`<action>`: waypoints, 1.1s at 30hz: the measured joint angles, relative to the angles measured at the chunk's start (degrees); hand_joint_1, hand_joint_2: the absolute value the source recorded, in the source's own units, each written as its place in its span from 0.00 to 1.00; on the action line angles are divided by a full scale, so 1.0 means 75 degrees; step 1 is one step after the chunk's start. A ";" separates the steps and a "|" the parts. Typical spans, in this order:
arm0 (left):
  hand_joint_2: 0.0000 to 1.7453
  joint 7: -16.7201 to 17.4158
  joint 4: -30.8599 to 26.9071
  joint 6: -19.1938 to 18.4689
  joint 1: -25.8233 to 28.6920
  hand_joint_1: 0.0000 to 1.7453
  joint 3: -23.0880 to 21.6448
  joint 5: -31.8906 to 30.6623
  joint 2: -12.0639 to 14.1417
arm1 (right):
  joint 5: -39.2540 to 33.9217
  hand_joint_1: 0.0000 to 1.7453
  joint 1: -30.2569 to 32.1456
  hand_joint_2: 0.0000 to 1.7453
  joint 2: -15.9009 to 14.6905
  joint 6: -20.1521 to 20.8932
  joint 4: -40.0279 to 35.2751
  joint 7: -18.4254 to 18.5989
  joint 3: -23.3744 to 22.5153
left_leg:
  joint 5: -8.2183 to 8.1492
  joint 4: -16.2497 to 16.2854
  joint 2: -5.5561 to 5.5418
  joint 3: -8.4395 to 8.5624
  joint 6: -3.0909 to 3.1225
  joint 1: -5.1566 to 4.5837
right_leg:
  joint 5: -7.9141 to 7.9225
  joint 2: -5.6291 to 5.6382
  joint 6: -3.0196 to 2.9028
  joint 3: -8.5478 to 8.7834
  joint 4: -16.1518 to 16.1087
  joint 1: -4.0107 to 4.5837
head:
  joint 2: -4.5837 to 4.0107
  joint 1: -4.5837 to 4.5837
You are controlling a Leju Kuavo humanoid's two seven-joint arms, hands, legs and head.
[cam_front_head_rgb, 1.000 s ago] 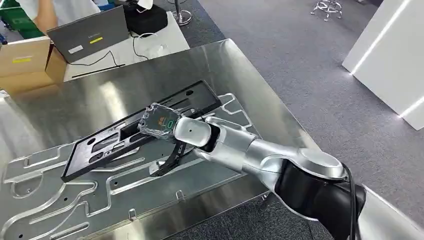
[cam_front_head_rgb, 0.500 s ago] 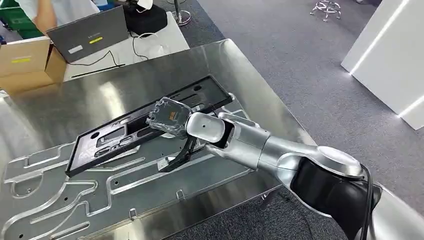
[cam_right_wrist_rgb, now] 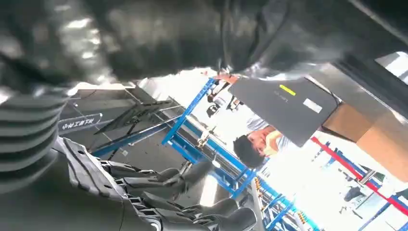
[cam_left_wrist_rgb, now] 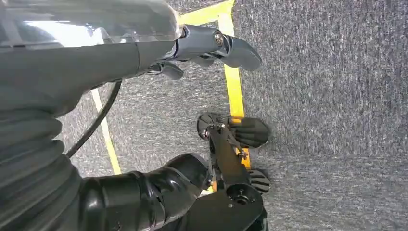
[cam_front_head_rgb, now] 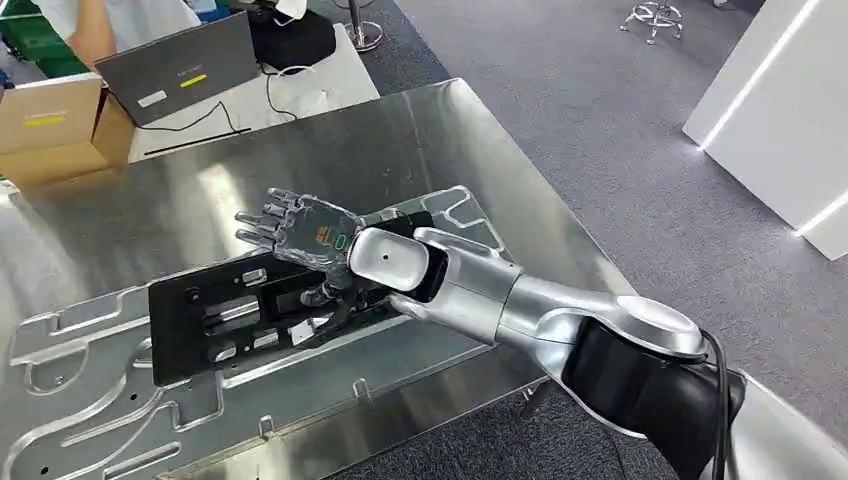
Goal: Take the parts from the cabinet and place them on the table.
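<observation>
On the polished steel table (cam_front_head_rgb: pixel 420 130), the black part (cam_front_head_rgb: pixel 250 315) now lies flat over the silver cut-out plate (cam_front_head_rgb: pixel 90 400), having dropped and slid nearer and to the left since half a second ago, when it was tilted with its far end raised. At that time the right hand (cam_front_head_rgb: pixel 300 232) was closed on the part; now it has let go and hovers just above the part's far edge, fingers (cam_front_head_rgb: pixel 258 222) spread apart and holding nothing. The part is a long, flat, matte black panel with rectangular slots and small round holes, through which bright metal shows. Beneath it the plate is brushed aluminium with curved, winding channels. To the right, the silver arm runs back to a dark elbow sleeve. Far left, a brown cardboard box (cam_front_head_rgb: pixel 50 125) and a grey laptop (cam_front_head_rgb: pixel 175 65) sit on a white desk. The left hand (cam_left_wrist_rgb: pixel 211 48) hangs over grey carpet with yellow tape lines; its thumb is extended, and whether the fingers are spread I cannot tell.
</observation>
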 joint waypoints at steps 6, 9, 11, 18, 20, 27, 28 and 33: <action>0.00 0.0015 0.0000 0.0006 0.0000 0.00 0.0000 0.0000 0.0000 | 0.0000 0.00 -0.0002 0.00 0.0041 0.0000 0.0064 0.0003 -0.0003 | 0.0000 0.0002 0.0000 -0.0001 0.0000 0.0000 | 0.0004 -0.0001 0.0001 0.0001 -0.0001 -0.0001 | 0.0000 0.0000; 0.00 0.0017 0.0000 0.0018 0.0003 0.00 0.0003 0.0012 0.0000 | 0.0018 0.00 -0.0010 0.00 0.0058 -0.0003 0.0114 0.0000 -0.0003 | 0.0000 0.0002 0.0000 -0.0001 0.0000 0.0000 | 0.0004 0.0000 0.0001 0.0001 -0.0001 -0.0001 | 0.0000 0.0000; 0.00 0.0023 0.0000 -0.0014 0.0005 0.00 0.0006 0.0035 0.0000 | 0.0020 0.00 -0.0022 0.00 0.0079 -0.0015 0.0180 -0.0014 -0.0003 | 0.0000 0.0002 0.0000 -0.0001 0.0000 0.0000 | 0.0004 0.0000 0.0001 0.0000 -0.0001 -0.0001 | 0.0003 0.0000; 0.00 0.0050 0.0000 0.0096 0.0009 0.00 0.0006 -0.0003 -0.0003 | 0.0020 0.00 -0.0041 0.00 0.0099 -0.0067 0.0355 -0.0047 0.0000 | 0.0001 0.0002 0.0000 -0.0001 -0.0001 0.0000 | 0.0004 0.0000 0.0001 0.0000 0.0000 0.0000 | 0.0003 0.0000; 0.00 0.0067 0.0000 0.0096 0.0010 0.00 0.0006 -0.0003 -0.0003 | 0.0020 0.00 -0.0043 0.00 0.0099 -0.0090 0.0388 -0.0047 -0.0003 | 0.0002 0.0002 0.0000 -0.0001 -0.0001 0.0000 | 0.0004 0.0000 0.0001 0.0000 0.0000 0.0000 | 0.0003 0.0000; 0.00 0.0082 0.0000 0.0082 0.0011 0.00 0.0009 0.0003 0.0000 | 0.0020 0.00 -0.0061 0.00 0.0114 -0.0111 0.0463 -0.0058 -0.0003 | -0.0010 0.0029 -0.0001 -0.0015 0.0011 -0.0004 | 0.0023 -0.0002 0.0013 0.0008 -0.0023 -0.0030 | 0.0003 0.0000; 0.00 0.0079 0.0000 0.0085 0.0011 0.00 0.0012 0.0012 0.0006 | 0.0020 0.00 -0.0063 0.00 0.0119 -0.0114 0.0472 -0.0058 -0.0003 | -0.0008 0.0064 -0.0003 -0.0051 0.0092 -0.0024 | 0.0046 -0.0009 0.0058 0.0003 -0.0035 -0.0056 | 0.0000 0.0000; 0.00 0.0090 0.0000 0.0099 -0.0007 0.00 0.0015 0.0009 -0.0012 | 0.0020 0.00 -0.0090 0.00 0.0119 -0.0125 0.0507 -0.0064 -0.0012 | 0.0404 -0.0470 0.0072 0.0113 0.0285 0.0050 | -0.0331 0.0011 0.0200 -0.0069 0.0163 -0.0048 | 0.0003 0.0003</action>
